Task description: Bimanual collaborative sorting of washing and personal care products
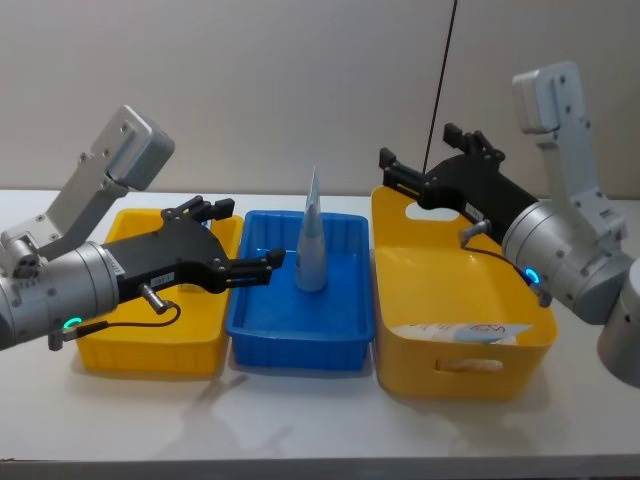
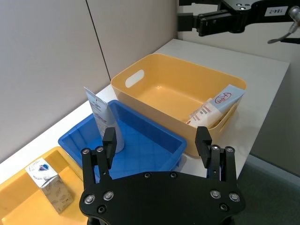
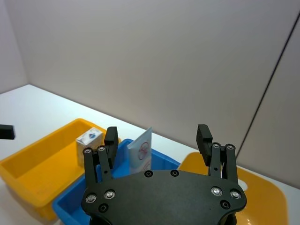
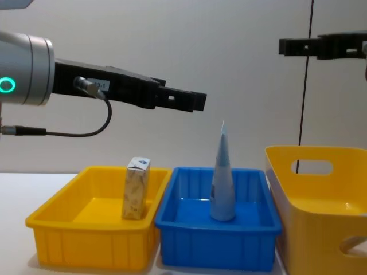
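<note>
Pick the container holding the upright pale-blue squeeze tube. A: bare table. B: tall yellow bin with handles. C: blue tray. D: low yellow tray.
C: the squeeze tube stands cap-down in the blue tray, between the two yellow containers.

Both arms are silver-grey cylinders with pale grey boxy links, each showing a small glowing teal ring light. The left claw (image 1: 236, 237) and right claw (image 1: 392, 168) are matt black plates studded with silver screws. A thin black cable loops beneath the left wrist.
</note>
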Controlling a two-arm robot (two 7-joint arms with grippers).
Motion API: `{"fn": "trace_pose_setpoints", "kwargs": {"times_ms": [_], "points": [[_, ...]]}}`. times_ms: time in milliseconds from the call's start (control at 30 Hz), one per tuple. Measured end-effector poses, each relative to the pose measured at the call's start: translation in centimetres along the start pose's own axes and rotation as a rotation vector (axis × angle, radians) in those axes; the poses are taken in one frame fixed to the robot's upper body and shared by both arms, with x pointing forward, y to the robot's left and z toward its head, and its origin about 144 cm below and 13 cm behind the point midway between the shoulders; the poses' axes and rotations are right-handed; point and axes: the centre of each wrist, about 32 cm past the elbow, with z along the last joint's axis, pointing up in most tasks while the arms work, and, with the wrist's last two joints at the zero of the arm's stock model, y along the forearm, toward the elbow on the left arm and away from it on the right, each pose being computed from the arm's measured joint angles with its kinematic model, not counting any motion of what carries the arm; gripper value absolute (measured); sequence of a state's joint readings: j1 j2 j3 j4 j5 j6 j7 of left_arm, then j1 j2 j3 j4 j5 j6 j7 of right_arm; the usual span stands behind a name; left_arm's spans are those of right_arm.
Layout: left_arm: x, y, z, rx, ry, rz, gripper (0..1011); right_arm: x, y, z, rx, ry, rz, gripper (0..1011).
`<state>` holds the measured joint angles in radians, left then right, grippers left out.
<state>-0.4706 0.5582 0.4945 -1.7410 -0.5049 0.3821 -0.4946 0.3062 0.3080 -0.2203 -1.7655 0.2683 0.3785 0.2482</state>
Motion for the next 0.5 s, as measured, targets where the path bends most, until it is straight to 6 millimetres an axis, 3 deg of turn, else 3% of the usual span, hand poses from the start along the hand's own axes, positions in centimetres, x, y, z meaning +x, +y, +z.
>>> {"fn": "trace_pose_setpoints", "kwargs": {"times_ms": [500], "points": [[0.0, 0.0, 0.0, 0.0, 0.0, 0.0, 1001, 0.23, -0.22, -0.42, 0.006, 0.009, 0.031, 1002]]}}
